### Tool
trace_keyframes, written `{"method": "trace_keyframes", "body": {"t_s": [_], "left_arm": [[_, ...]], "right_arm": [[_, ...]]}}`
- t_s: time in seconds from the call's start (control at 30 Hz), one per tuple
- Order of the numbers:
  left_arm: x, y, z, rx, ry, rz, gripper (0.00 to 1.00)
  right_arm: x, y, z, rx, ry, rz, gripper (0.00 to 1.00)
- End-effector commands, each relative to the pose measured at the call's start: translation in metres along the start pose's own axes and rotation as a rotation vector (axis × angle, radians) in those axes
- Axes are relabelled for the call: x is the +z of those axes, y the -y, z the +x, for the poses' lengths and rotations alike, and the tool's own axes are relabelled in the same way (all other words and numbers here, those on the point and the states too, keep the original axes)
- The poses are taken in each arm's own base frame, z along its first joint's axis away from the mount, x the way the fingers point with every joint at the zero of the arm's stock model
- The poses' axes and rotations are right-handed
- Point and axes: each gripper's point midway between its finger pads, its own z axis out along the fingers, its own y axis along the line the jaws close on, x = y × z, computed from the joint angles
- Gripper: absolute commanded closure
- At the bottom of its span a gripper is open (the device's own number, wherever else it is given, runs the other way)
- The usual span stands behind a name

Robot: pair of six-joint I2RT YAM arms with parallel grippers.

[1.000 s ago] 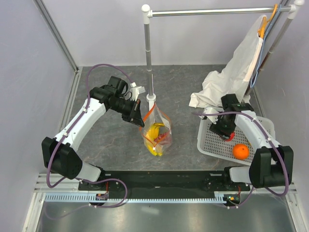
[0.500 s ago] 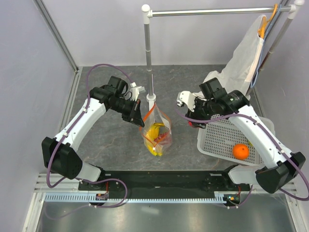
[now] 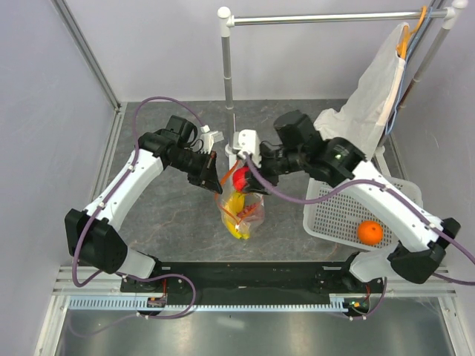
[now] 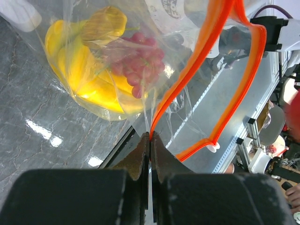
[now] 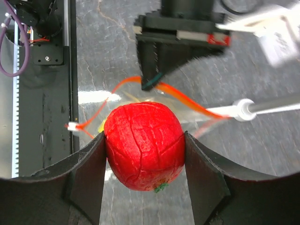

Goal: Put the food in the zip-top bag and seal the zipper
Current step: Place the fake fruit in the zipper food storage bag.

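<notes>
The clear zip-top bag (image 3: 241, 211) stands on the table with its mouth held open. Inside lie a yellow banana (image 4: 82, 70) and dark red grapes (image 4: 140, 65). My left gripper (image 4: 150, 137) is shut on the red zipper (image 4: 206, 70) at the bag's left rim; the white slider (image 4: 213, 147) sits at the strip's near end. My right gripper (image 5: 144, 140) is shut on the small red fruit (image 5: 144, 146) and hangs just above the bag's mouth (image 3: 241, 178). The orange (image 3: 369, 232) lies in the white mesh basket.
The white mesh basket (image 3: 334, 219) stands at the right. Behind it a white cloth bag (image 3: 364, 119) hangs from a rail. A rack pole (image 3: 228, 81) rises just behind the zip-top bag. Walls close in the left and back.
My right arm has swung left from the mesh basket, carrying the red fruit, and now hangs over the bag's mouth. The left arm and the bag have stayed put.
</notes>
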Motion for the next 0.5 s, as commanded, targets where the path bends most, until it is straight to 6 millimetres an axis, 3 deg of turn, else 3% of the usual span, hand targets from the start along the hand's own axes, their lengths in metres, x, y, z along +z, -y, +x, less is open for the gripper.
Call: {"method": "trace_keyframes", "body": {"t_s": [0.0,0.1,0.13,0.23,0.37,0.47], "left_arm": [[-0.010,0.018,-0.014,0.039,0.035,0.040,0.98],[-0.013,0.023,-0.014,0.041,0.042,0.051,0.98],[-0.013,0.023,-0.014,0.042,0.043,0.049,0.98],[-0.012,0.020,-0.013,0.045,0.037,0.040,0.98],[-0.010,0.017,-0.011,0.039,0.028,0.035,0.98],[-0.010,0.018,-0.011,0.040,0.030,0.042,0.98]], "right_arm": [[0.032,-0.002,-0.006,-0.053,0.004,0.000,0.52],[0.047,0.005,0.012,-0.070,-0.035,0.038,0.42],[0.049,0.003,0.014,-0.072,-0.043,0.037,0.27],[0.046,0.001,0.011,-0.040,-0.063,0.034,0.04],[0.018,0.007,0.012,-0.038,-0.100,0.118,0.02],[-0.004,0.006,0.041,-0.043,-0.214,0.162,0.02]]}}
